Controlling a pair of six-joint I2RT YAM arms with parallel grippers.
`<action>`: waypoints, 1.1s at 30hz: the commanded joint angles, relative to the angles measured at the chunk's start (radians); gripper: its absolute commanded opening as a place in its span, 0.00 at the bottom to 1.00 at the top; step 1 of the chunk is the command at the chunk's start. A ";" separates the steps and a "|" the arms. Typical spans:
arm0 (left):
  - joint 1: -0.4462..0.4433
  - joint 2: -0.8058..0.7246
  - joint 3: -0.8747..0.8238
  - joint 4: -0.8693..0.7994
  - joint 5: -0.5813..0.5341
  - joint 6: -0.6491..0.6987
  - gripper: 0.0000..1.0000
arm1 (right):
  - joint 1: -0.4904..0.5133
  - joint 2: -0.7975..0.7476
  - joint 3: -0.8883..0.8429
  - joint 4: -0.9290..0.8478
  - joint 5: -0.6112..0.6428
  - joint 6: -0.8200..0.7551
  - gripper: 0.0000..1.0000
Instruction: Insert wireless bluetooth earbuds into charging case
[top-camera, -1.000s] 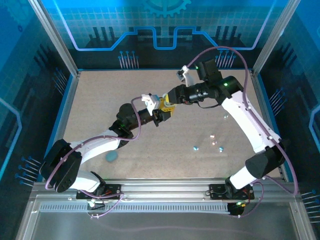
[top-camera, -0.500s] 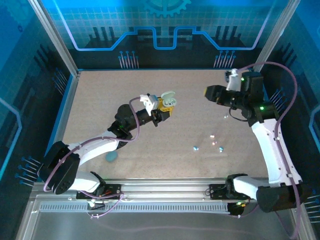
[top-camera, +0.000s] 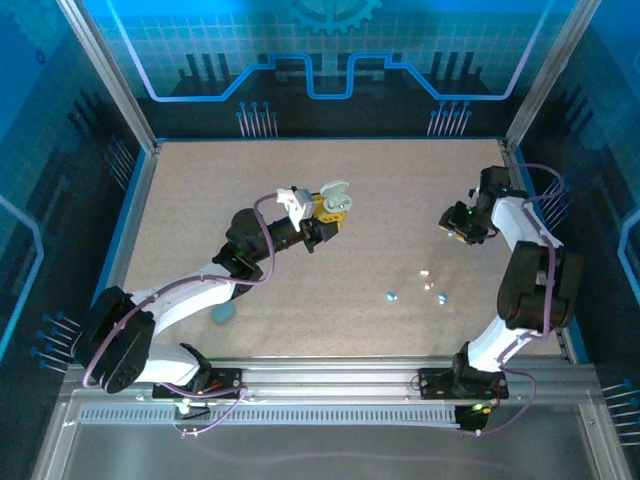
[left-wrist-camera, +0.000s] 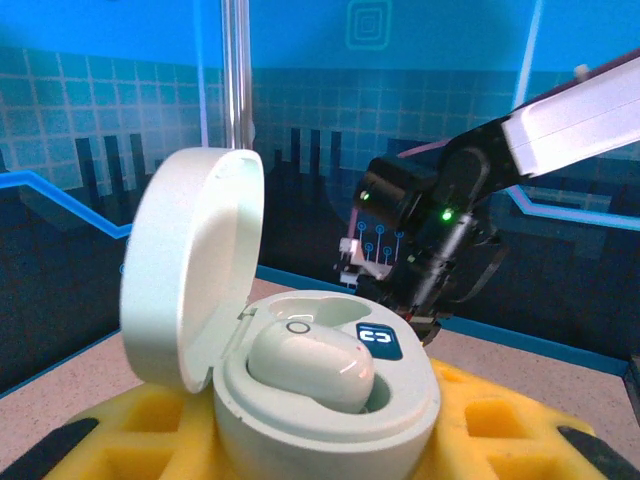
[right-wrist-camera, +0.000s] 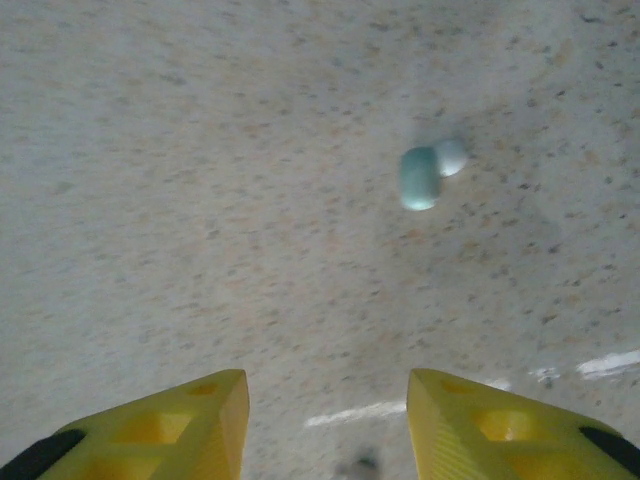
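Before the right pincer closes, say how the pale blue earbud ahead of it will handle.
The earbud looks smooth and rounded, so it may roll or squirt from the open right pincer. Being tiny, it is probably light and would skid if nudged.

The top camera sits high above and behind both arms. It looks down from far away and sees the whole counter (top-camera: 200, 200), the left hand (top-camera: 332, 212) and the right hand (top-camera: 455, 228).

The left wrist camera sits just behind the left hand (left-wrist-camera: 330, 445). It looks forward, low and almost level. It is very close to the open charging case (left-wrist-camera: 330, 390) held in that hand. Far past the hand it sees the right arm (left-wrist-camera: 570, 125), which the top camera sees too.

The right wrist camera sits just behind the right hand (right-wrist-camera: 325, 420). It looks down at the counter (right-wrist-camera: 200, 200) from close up. A pale blue earbud (right-wrist-camera: 420, 177) lies ahead of that hand, a little to its right.
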 joint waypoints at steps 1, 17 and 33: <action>-0.006 -0.031 0.005 0.020 0.032 -0.023 0.36 | -0.017 0.062 0.084 -0.036 0.096 -0.052 0.47; -0.005 -0.009 0.027 0.013 0.053 -0.040 0.36 | -0.024 0.388 0.403 -0.130 0.073 -0.201 0.47; -0.005 -0.027 0.027 0.001 0.053 -0.038 0.36 | -0.023 0.424 0.385 -0.207 0.002 -0.163 0.44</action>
